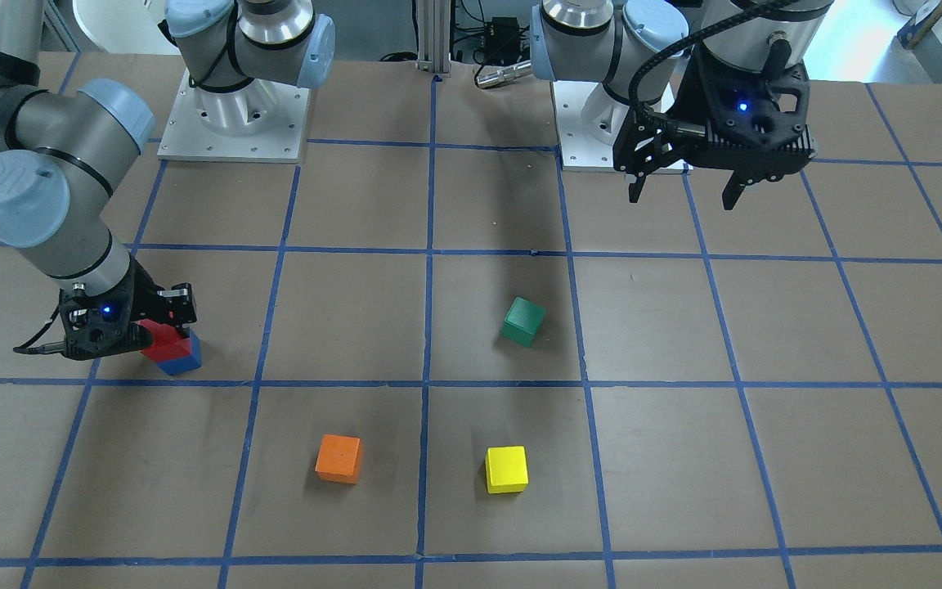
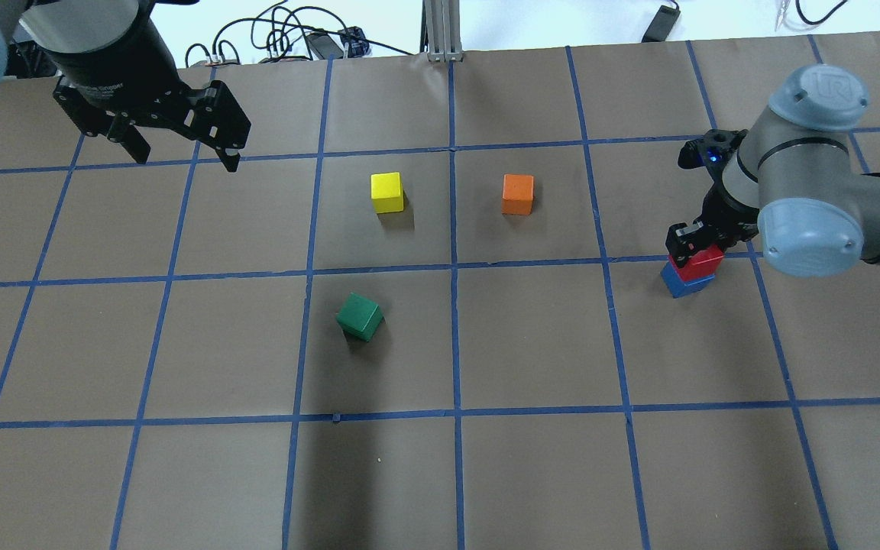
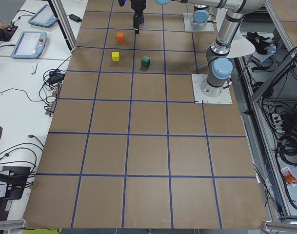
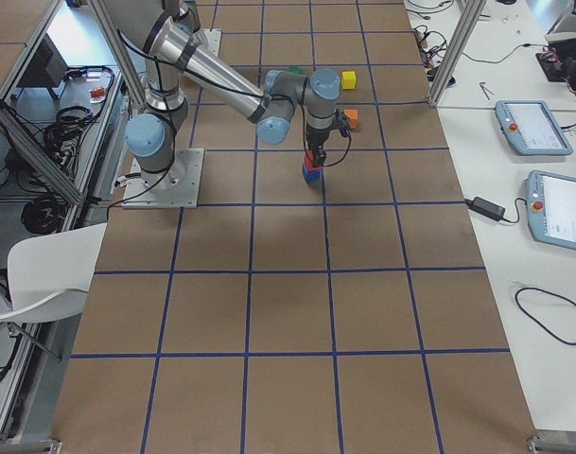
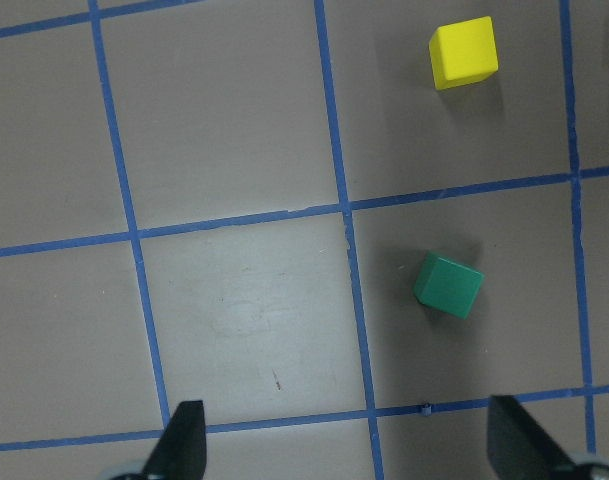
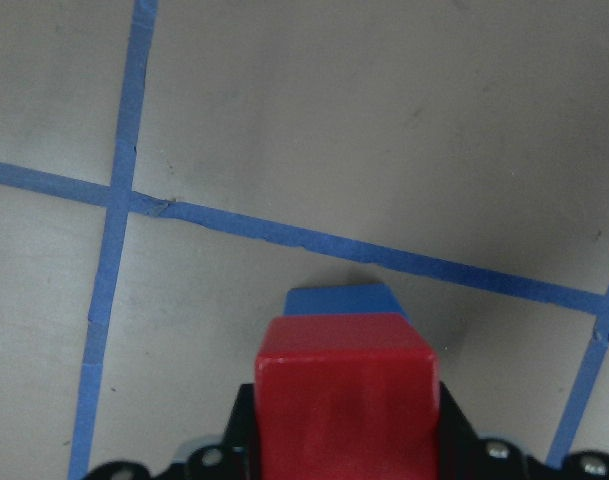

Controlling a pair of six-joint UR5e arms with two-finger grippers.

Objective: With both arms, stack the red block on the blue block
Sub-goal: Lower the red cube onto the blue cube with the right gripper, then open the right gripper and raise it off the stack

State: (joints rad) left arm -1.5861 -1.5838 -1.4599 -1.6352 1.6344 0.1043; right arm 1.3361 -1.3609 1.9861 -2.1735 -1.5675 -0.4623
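The red block (image 1: 162,342) rests on top of the blue block (image 1: 182,361) near the table's right side, also seen in the overhead view as red block (image 2: 700,261) on blue block (image 2: 685,283). My right gripper (image 1: 165,330) is shut on the red block from above. In the right wrist view the red block (image 6: 346,392) sits between the jaws with the blue block (image 6: 344,299) under it. My left gripper (image 2: 180,158) is open and empty, raised high over the table's left side, far from the stack.
A green block (image 2: 360,316) lies tilted near the table's middle. A yellow block (image 2: 386,192) and an orange block (image 2: 518,194) sit further from the robot. Blue tape lines grid the brown table (image 2: 532,473). The arm bases stand at the robot's edge.
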